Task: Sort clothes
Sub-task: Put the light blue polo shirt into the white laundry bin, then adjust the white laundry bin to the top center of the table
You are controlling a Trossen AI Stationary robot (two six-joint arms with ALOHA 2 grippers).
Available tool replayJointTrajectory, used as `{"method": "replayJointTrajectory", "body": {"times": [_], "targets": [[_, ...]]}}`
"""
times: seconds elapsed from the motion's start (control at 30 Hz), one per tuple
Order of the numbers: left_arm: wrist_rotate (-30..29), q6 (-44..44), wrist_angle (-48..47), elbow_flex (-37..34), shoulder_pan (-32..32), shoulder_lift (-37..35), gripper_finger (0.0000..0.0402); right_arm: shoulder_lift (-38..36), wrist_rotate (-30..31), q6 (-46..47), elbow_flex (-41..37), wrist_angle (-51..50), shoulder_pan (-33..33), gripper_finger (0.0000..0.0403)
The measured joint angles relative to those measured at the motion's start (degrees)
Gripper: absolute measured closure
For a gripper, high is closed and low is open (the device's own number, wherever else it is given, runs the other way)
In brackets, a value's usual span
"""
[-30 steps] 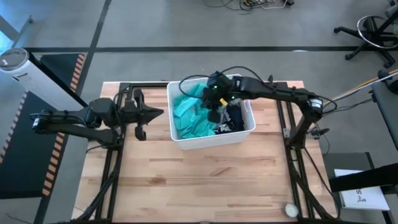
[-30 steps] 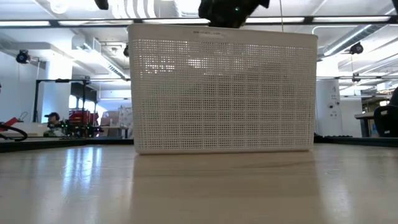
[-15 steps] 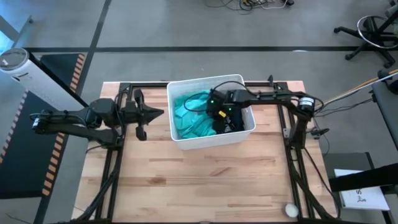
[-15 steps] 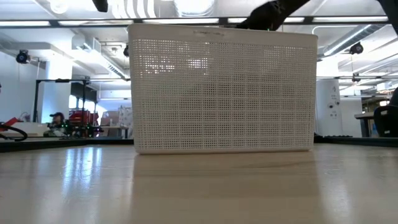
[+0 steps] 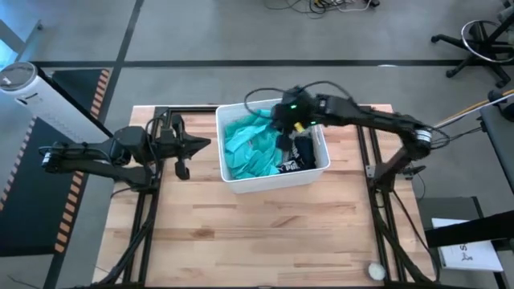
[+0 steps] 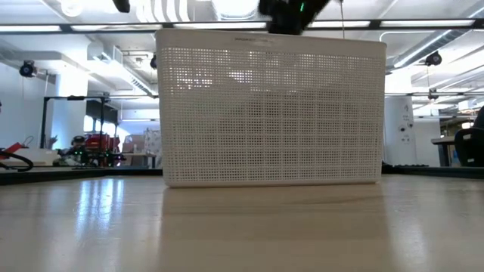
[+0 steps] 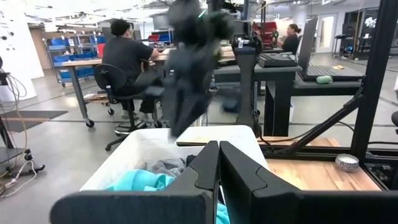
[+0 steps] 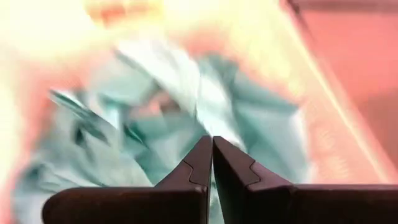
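Note:
A white mesh bin (image 5: 273, 181) stands at the table's far middle, and also shows in the low view (image 6: 272, 106). In it lie a teal garment (image 5: 245, 152), a dark garment (image 5: 303, 152) and a grey one (image 7: 168, 165). My right gripper (image 5: 281, 132) is shut and points down over the bin's far half, above the teal garment (image 8: 261, 112). It shows blurred in the left wrist view (image 7: 180, 127). My left gripper (image 5: 207, 145) is shut and empty. It hovers left of the bin and points at it. My right gripper's shut fingertips (image 8: 205, 155) stand just over the teal garment. The picture is blurred, and I cannot tell whether they touch or hold any cloth.
A small white round thing (image 5: 375, 271) lies at the table's near right corner. A silver round thing (image 7: 346, 163) lies on the table right of the bin. Black frame rails run along both table sides. People sit at benches in the room beyond.
My right gripper first went down deep into the bin. It then rose again and moved toward the table's far edge, above the bin's far half.

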Motion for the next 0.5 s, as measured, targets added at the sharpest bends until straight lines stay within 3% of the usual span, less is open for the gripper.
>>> {"method": "replayJointTrajectory", "body": {"times": [0.2, 0.33, 0.5], "targets": [[0.0, 0.3, -0.4, 0.0, 0.0, -0.7, 0.0402, -6.7, -0.8, 2.2, 0.1, -6.4, 8.9, 0.0403], [0.0, 0.3, -0.6, 0.0, 0.0, -0.8, 0.0402, -7.6, -3.0, 6.5, -1.3, -6.7, 17.2, 0.0403], [0.0, 0.3, -0.7, 0.0, 0.0, -0.8, 0.0402, -5.4, 0.6, 9.5, -5.1, -6.5, 23.6, 0.0403]]}}
